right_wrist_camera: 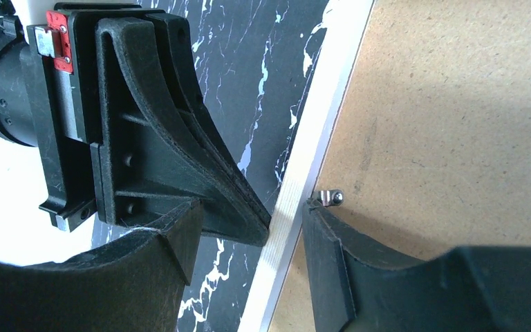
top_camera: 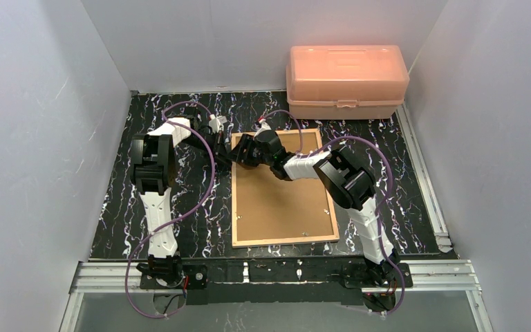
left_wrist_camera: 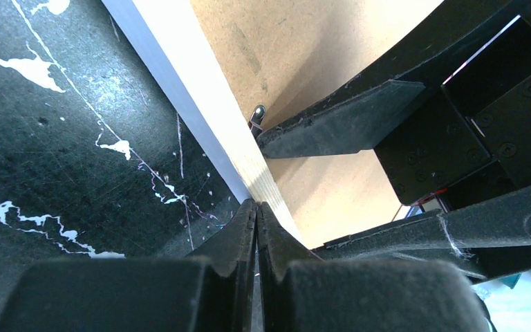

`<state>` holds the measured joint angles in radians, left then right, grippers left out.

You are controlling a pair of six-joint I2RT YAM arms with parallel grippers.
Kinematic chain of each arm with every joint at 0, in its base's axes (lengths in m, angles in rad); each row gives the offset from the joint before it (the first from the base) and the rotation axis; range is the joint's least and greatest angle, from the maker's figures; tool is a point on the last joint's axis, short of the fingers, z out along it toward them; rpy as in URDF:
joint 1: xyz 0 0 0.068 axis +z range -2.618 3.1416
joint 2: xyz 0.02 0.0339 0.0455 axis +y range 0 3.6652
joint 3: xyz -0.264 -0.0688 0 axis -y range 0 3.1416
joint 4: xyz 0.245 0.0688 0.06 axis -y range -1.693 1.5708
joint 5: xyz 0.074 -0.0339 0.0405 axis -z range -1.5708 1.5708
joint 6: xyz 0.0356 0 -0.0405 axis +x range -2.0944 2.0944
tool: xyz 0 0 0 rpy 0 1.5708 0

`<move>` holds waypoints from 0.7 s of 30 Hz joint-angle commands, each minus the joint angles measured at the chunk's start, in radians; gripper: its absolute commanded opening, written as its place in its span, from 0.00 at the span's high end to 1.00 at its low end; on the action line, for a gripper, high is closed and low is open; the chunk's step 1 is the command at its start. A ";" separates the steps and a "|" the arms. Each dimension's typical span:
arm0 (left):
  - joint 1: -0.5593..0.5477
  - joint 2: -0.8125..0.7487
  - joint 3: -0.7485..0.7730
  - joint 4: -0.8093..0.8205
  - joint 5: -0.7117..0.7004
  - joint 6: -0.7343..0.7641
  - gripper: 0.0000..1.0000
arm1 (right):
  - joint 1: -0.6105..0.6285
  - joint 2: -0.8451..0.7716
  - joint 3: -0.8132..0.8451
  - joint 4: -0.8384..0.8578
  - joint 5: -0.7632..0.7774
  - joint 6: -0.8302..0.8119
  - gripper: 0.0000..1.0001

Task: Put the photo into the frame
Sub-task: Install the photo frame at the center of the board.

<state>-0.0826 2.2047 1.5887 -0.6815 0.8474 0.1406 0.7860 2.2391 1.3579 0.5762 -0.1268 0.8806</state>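
Looking at the frame (right_wrist_camera: 311,138), you find it lying flat on the black marbled table (top_camera: 408,173) with its light wood back facing up. The plain brown backing board (top_camera: 283,200) fills the space inside its border. Both arms reach to the frame's left long side, close to its far corner.

Your left claw (left_wrist_camera: 256,206) sits outside the frame on that side. Its fingers are pressed together with nothing between them, and their tips touch the outer edge of the wooden border.

Your right claw (right_wrist_camera: 252,211) comes in from over the backing board and straddles the same stretch of border. Its fingers stand apart. One is over the table just outside the frame, and the other is inside the frame on the backing board. The tip of that inner finger is right against a small metal clip (right_wrist_camera: 330,198), which sits on the board just inside the border. It grips nothing. The closed tips of the left claw rest between the right claw's outer finger and the frame.

Beyond the frame's far right corner, only a narrow gap from it, a translucent orange box (top_camera: 346,79) with a closed lid stands at the back of the table. Purple cables (top_camera: 211,166) loop along both arms above the frame's far end.
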 commanded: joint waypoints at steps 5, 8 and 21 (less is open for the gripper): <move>-0.016 -0.003 0.010 -0.049 -0.010 0.026 1.00 | 0.005 0.043 0.053 -0.041 -0.036 -0.030 0.36; 0.006 -0.028 0.024 -0.086 0.006 0.046 0.97 | 0.003 -0.021 0.058 -0.057 -0.081 -0.060 0.32; 0.025 -0.220 -0.061 -0.350 -0.129 0.468 0.69 | -0.194 -0.620 -0.294 -0.424 0.177 -0.346 0.01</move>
<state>-0.0170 2.1220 1.6215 -0.9306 0.7921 0.4263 0.6945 1.7931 1.2011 0.2878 -0.1112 0.6498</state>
